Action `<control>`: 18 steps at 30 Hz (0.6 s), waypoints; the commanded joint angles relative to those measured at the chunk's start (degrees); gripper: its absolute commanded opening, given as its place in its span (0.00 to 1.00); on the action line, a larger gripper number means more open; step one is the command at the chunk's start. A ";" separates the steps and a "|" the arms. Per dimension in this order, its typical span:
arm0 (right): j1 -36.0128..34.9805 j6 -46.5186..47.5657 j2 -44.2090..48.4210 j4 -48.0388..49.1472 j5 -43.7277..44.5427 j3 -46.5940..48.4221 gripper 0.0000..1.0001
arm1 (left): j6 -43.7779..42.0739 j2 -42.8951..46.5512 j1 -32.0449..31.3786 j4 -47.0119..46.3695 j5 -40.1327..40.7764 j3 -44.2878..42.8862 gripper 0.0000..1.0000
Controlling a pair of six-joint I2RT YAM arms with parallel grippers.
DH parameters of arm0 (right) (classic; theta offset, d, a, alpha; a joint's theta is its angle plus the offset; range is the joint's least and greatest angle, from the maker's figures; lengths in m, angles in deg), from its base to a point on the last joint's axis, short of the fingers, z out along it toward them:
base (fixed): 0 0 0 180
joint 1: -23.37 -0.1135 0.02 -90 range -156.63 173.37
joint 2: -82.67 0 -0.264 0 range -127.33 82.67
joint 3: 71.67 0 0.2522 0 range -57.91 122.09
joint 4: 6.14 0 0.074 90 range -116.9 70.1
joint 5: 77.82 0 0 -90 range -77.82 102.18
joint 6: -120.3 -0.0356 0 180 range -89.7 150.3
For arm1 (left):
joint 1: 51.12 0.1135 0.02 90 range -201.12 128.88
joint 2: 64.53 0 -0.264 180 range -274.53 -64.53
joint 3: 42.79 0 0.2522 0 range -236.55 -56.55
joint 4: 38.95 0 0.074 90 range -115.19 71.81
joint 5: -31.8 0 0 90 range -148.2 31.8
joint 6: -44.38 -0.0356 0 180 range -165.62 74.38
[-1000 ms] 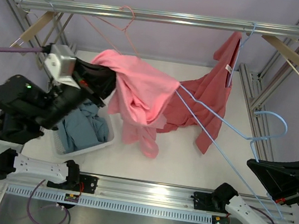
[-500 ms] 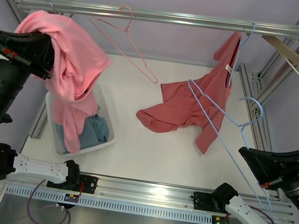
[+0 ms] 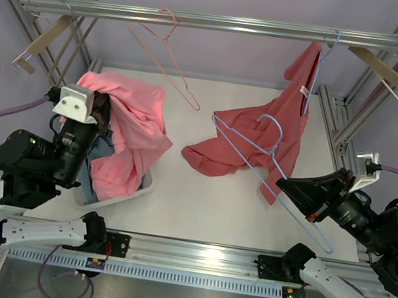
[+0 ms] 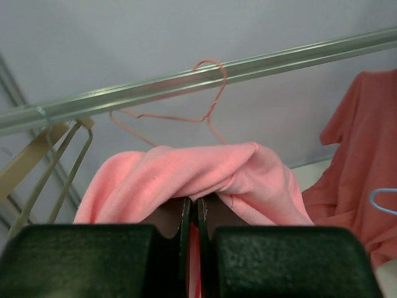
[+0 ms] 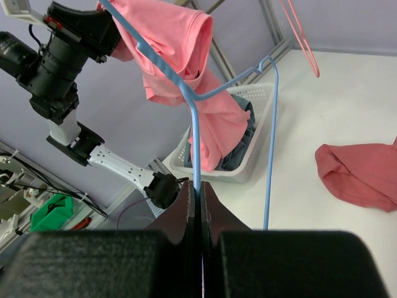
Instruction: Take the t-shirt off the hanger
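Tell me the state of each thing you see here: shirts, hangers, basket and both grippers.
pink shirt: off its hanger, gripped, draped over the basket.
blue hanger: bare, held in the air.
red shirt: hanging from the rail, lower part on the table.
pink hanger: bare, on the rail.
basket: holds blue clothes.
left gripper: shut on pink shirt.
right gripper: shut on blue hanger.

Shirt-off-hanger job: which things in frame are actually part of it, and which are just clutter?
In the job:
pink t-shirt, clamped in the left gripper
blue hanger, bare, clamped in the right gripper

Just lying about:
red t-shirt, hanging from the rail
pink wire hanger
wooden hangers
basket
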 commanded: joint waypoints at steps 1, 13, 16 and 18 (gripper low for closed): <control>0.24 0.72 -1.38 4.56 -2.44 -0.03 0.00 | 1.36 5.87 3.43 -8.67 6.30 7.41 0.00; 0.24 1.87 -6.65 9.21 -2.27 -0.11 0.00 | 51.07 11.69 4.31 43.24 29.00 12.08 0.00; 0.16 2.48 -8.32 10.80 0.10 -1.61 0.00 | 68.04 7.92 5.19 52.58 24.19 16.12 0.00; 0.24 3.35 -9.90 10.63 2.82 -2.23 0.00 | 77.52 6.33 6.77 54.09 22.06 19.72 0.00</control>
